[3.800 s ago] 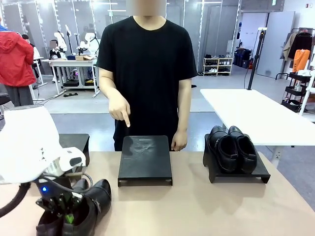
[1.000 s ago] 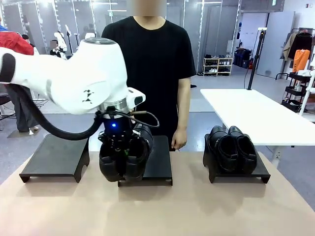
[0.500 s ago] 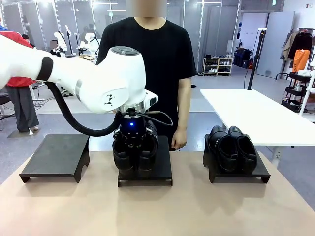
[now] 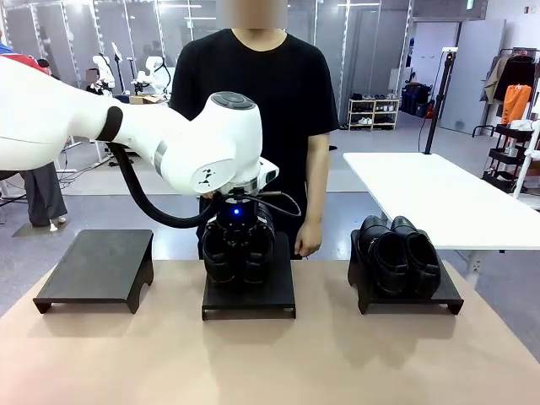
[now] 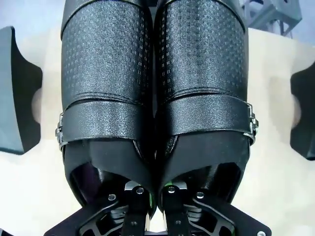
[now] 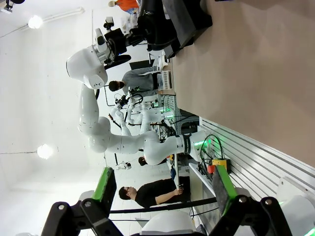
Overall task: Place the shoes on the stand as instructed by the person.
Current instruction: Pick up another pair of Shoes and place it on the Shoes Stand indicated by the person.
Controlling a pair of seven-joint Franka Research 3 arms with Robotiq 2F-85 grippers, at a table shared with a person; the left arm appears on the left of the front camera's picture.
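Observation:
My left gripper (image 4: 236,229) is shut on the inner edges of a pair of glossy black shoes (image 4: 237,257), held side by side over the back half of the middle black stand (image 4: 253,297). I cannot tell whether they touch it. In the left wrist view the shoes (image 5: 152,83) show textured toes and straps with small metal ornaments, with my left gripper (image 5: 153,199) clamped at their openings. A second black pair (image 4: 398,253) rests on the right stand (image 4: 439,297). The person (image 4: 253,101) stands behind the middle stand. My right gripper (image 6: 162,191) stands open, holding nothing.
A bare black stand (image 4: 94,266) sits at the table's left. The person's hand (image 4: 305,245) hangs by the middle stand's far right corner. A white table (image 4: 439,198) stands beyond at right. The tan tabletop (image 4: 270,363) lies open in front of the stands.
My left arm has carried the pair of shoes rightward and farther away, from the stand's front left edge to over its top. The right pair and the person's hand stayed put.

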